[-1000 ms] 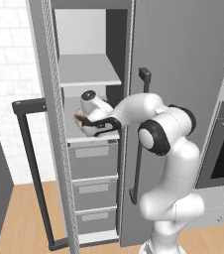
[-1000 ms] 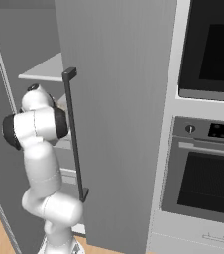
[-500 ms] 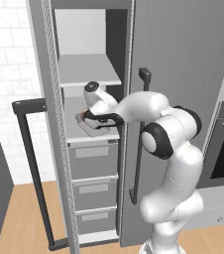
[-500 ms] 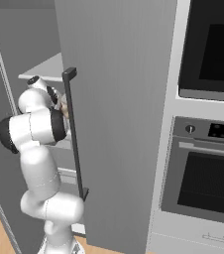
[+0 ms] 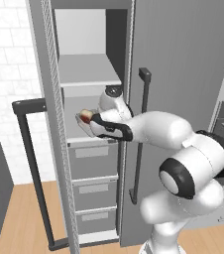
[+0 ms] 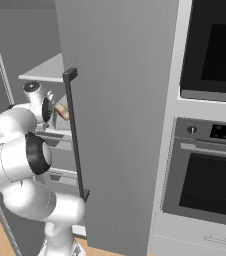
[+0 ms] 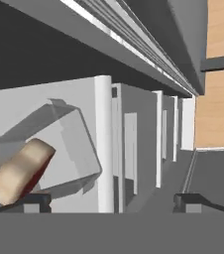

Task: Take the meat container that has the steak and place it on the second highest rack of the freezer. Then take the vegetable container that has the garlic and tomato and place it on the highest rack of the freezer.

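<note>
Open shelf bay between freezer (image 5: pixel 183 54) wall and door handle (image 5: pixel 32 168).

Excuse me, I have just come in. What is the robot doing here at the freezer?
The white arm is reaching into the open freezer, and its tool is at the second rack from the top. The meat container with the steak lies on that rack. The tool is open, with its tips wide apart, and the container sits beside one tip, so the arm seems to have just put it down. The rack above it is bare.
</note>
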Robot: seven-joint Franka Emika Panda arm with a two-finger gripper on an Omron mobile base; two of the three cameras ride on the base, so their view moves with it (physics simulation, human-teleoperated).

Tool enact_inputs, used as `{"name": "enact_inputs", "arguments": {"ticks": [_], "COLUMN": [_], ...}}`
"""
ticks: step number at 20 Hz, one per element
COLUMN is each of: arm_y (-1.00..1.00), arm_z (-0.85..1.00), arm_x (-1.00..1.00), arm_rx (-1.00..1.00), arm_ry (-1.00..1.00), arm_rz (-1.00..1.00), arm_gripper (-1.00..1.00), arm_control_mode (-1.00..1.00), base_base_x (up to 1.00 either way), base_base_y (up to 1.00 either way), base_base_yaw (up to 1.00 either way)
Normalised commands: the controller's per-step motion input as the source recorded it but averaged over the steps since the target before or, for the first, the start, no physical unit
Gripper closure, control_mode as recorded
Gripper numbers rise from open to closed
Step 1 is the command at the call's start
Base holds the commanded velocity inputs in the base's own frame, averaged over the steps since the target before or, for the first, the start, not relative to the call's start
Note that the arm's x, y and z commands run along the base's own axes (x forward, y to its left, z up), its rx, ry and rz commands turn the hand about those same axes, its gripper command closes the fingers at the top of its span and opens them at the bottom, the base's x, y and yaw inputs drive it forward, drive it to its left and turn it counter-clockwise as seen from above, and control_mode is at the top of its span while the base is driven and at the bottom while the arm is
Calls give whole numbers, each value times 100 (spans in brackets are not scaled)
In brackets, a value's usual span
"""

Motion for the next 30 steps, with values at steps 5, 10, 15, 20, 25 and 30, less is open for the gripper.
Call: {"name": "enact_inputs", "arguments": {"ticks": [5, 10, 15, 20, 25, 30], "arm_y": [9, 12, 0, -7, -62, -84], "arm_z": [18, 51, 95, 80, 38, 56], "arm_x": [-93, -83, -75, -92, -100, -100], "arm_rx": [10, 0, -13, -28, -33, -21], "arm_ry": [-1, 4, 16, 18, 3, -13], "arm_rz": [16, 29, 33, 36, 30, 30], "arm_gripper": [-100, -100, -100, -100, -100, -100], "arm_control_mode": [-100, -100, -100, -100, -100, -100], "base_base_x": [0, 0, 0, 0, 0, 0], "base_base_y": [0, 0, 0, 0, 0, 0], "base_base_yaw": [0, 0, 0, 0, 0, 0]}}
